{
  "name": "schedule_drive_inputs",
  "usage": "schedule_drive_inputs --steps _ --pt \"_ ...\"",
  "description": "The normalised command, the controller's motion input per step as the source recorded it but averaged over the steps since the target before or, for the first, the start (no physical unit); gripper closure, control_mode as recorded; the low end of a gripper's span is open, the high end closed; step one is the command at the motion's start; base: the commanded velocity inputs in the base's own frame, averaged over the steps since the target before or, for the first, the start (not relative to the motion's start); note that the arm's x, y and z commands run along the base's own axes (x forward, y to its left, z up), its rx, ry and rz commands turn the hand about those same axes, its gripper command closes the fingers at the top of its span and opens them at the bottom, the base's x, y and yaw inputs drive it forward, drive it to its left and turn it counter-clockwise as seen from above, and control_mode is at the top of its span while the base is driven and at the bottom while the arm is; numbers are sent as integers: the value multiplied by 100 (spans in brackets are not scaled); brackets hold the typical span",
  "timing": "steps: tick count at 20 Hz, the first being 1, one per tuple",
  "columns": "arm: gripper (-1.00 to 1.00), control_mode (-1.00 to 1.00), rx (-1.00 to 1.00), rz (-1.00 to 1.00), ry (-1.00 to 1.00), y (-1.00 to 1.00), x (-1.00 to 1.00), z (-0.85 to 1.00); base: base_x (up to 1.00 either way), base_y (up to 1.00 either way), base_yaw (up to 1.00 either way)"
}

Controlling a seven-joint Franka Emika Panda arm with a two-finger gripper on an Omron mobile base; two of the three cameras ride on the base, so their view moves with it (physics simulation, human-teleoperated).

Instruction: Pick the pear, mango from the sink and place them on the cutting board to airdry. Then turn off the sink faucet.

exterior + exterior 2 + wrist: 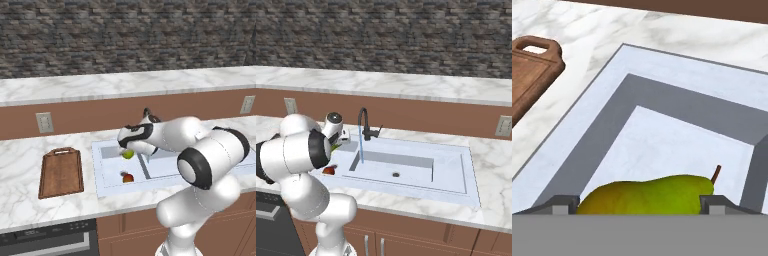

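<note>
My gripper (126,150) hangs over the left basin of the white sink (98,172), shut on the yellow-green pear (128,154). In the hand view the pear (647,195) lies crosswise between the two fingertips (564,204), stem to the right, clear of the basin floor. The red-orange and green mango (128,177) lies on the floor of that basin, below the gripper; it shows again at the arm's edge (329,170). The brown cutting board (61,172) rests on the counter left of the sink, bare. Water runs in a blue stream from the black sink faucet (363,125).
Marble counter (20,165) surrounds the sink, with a raised back ledge and a brick wall behind. Wall outlets (44,122) sit on the brown backsplash. My own arm (298,150) covers the sink's left end in the right base view.
</note>
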Motion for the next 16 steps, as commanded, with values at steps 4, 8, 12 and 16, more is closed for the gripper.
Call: schedule_drive_inputs --steps 4,8,12,16 --pt "100 -100 0 1 2 5 -20 52 0 0 0" --pt "100 -100 0 1 4 11 -16 60 0 0 0" --pt "100 -100 0 1 5 0 -25 67 0 0 0" --pt "100 -100 0 2 0 1 -38 50 0 0 0"
